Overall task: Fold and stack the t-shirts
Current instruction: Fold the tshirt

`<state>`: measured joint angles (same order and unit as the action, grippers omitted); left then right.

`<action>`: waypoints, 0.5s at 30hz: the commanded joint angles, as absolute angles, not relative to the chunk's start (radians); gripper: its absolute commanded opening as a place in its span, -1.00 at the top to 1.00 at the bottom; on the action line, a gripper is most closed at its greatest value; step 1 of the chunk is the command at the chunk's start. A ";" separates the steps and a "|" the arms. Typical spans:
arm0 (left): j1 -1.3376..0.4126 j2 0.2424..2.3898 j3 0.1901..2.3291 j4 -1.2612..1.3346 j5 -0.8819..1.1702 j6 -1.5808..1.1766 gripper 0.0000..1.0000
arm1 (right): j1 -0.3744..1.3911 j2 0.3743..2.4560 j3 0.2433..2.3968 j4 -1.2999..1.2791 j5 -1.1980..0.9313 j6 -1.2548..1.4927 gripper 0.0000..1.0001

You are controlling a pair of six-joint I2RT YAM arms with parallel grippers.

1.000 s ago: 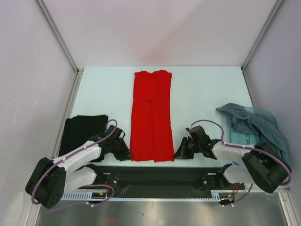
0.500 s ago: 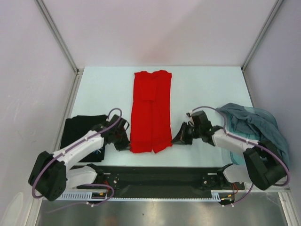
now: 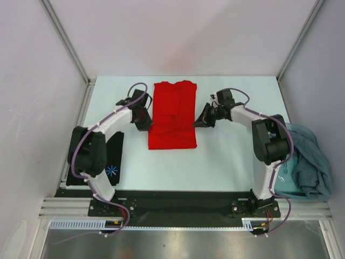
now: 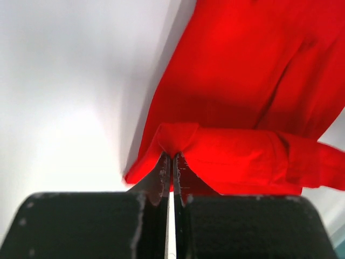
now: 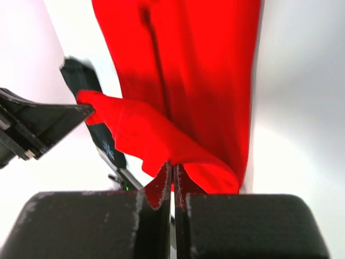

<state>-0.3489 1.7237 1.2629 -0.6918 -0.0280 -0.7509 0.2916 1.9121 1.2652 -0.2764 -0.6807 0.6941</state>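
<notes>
Red t-shirt [image 3: 172, 116] lies lengthwise at mid-table with its collar end close to the far edge of the table [image 3: 232, 162]. Its lower part is doubled back over the upper part, so the near edge is a straight fold. Left gripper [image 4: 171, 156]: jaws pressed together on a pinch of the red cloth at the shirt's left side. Right gripper [image 5: 172, 164]: jaws likewise closed, pinching the red cloth at the shirt's right side. In both wrist views the held hem is raised off the layer below and sags between the two grips. Both arms reach far forward and flank the shirt. Bare tabletop lies between the near fold and the arm bases, and narrower bare strips run along each side of the shirt. Black t-shirt [image 3: 110, 159] lies folded along the table's left edge, well apart from the red one. A blue-white starburst print [image 3: 112, 171] shows on its near end, the only marking that can be made out. Teal-grey t-shirts [image 3: 307, 162] sit in a crumpled heap at the right edge, beside the right arm.
</notes>
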 commanded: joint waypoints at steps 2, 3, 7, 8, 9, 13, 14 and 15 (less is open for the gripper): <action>-0.301 1.836 1.451 -0.684 -0.043 -0.663 0.99 | 0.261 2.023 1.448 -0.385 -0.722 0.635 1.00; -0.289 1.874 1.472 -0.684 -0.040 -0.660 0.99 | 0.256 2.042 1.492 -0.408 -0.724 0.632 1.00; -0.270 1.954 1.578 -0.686 -0.012 -0.640 0.99 | 0.233 2.120 1.565 -0.423 -0.736 0.629 1.00; -0.268 1.968 1.591 -0.686 -0.009 -0.638 0.99 | 0.230 2.131 1.577 -0.426 -0.738 0.627 1.00; -0.267 1.979 1.603 -0.686 -0.009 -0.635 0.99 | 0.223 2.141 1.591 -0.437 -0.739 0.624 1.00; -0.265 2.042 1.672 -0.687 0.023 -0.620 0.99 | 0.206 2.190 1.658 -0.445 -0.749 0.620 1.00; -0.264 2.051 1.683 -0.690 0.026 -0.620 0.99 | 0.204 2.212 1.670 -0.448 -0.752 0.620 1.00; -0.262 2.059 1.693 -0.699 0.026 -0.620 0.99 | 0.204 2.227 1.684 -0.460 -0.762 0.615 1.00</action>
<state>-0.2745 2.0403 1.6276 -0.6861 0.0086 -0.6529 0.2142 2.1906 1.6154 -0.4213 -0.7242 0.6418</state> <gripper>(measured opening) 0.011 0.012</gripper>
